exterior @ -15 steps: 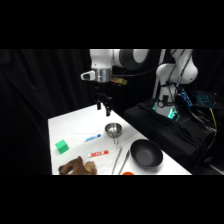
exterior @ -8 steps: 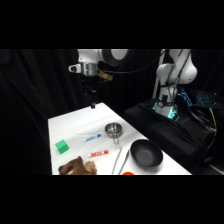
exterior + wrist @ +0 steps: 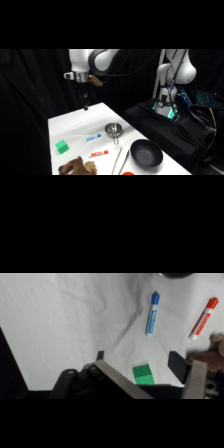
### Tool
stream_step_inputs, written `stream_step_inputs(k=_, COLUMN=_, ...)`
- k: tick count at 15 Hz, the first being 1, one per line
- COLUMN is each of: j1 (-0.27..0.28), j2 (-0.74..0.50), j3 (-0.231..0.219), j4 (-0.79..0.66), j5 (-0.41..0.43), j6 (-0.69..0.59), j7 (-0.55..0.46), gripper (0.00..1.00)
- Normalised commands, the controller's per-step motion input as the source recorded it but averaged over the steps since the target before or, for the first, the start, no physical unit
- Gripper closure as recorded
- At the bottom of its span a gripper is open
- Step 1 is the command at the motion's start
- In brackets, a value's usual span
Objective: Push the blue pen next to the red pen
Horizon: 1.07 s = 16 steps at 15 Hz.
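Pincer (image 3: 85, 106) hangs high above the far left end of the white counter (image 3: 75, 122), its fingers apparently spread and holding nothing, while the blue pen (image 3: 93, 137) lies mid-counter, apart from the red pen (image 3: 99, 154), left of the metal cup (image 3: 114, 130).

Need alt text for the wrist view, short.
A blue pen and a red pen lie apart on a white table, both well clear of the gripper at the bottom edge. A green block sits between the open fingers, below the blue pen.
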Motion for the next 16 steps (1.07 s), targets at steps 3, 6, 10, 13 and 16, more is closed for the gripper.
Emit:
stream_step_inputs(k=3, j1=-0.114, j2=0.36, j3=0.05, j4=0.11, j5=0.091, j6=0.27, j7=-0.14, gripper=0.0)
stream_step_inputs(k=6, j1=-0.121, j2=0.3, j3=0.075, j4=0.12, j5=0.06, j6=0.27, j7=-0.15, gripper=0.0)
stream_step_inputs(k=10, j1=-0.1, j2=0.26, j3=0.088, j4=0.13, j5=0.017, j6=0.21, j7=-0.11, gripper=0.0)
stream_step_inputs(k=13, j1=-0.041, j2=0.26, j3=0.065, j4=0.17, j5=-0.058, j6=0.19, j7=-0.03, gripper=0.0)
stream_step_inputs(k=16, j1=0.056, j2=0.25, j3=-0.019, j4=0.22, j5=-0.164, j6=0.16, j7=0.07, gripper=0.0)
